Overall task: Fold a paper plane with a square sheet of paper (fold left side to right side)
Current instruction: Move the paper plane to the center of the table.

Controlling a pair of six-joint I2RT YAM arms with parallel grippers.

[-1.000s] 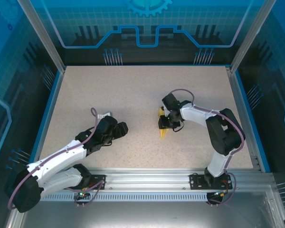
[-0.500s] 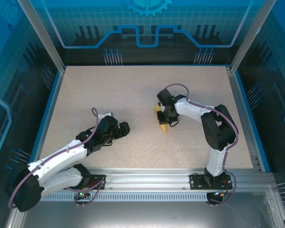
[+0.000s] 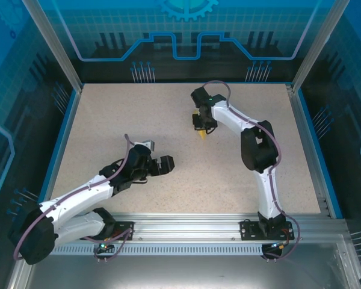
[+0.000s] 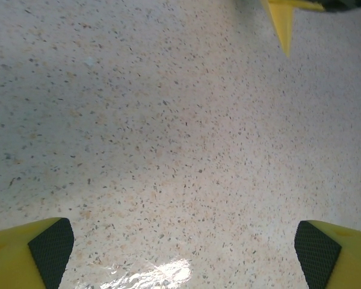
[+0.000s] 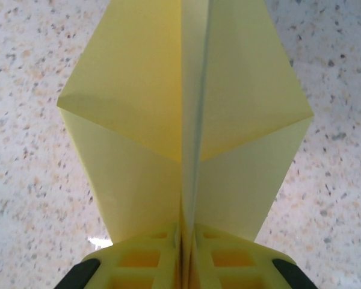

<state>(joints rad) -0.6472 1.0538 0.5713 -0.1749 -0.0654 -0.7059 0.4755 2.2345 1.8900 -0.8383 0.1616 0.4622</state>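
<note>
The square sheet of paper is now a pale-yellow paper plane with two wings spread either side of an upright centre crease. My right gripper is shut on that crease towards the nose end. From above, the plane pokes out below the right gripper at the table's back middle, its point towards the near side. My left gripper stands wide open over bare table at the near left; its pads have nothing between them. The plane's tip shows at the top of the left wrist view.
The speckled table is bordered by a blue rim and aluminium frame posts. The right arm stretches far across the right half. A rail runs along the near edge.
The right arm has carried the plane towards the back of the table and its jaws have closed tight on it. The left gripper has opened wider and shifted a little right.
</note>
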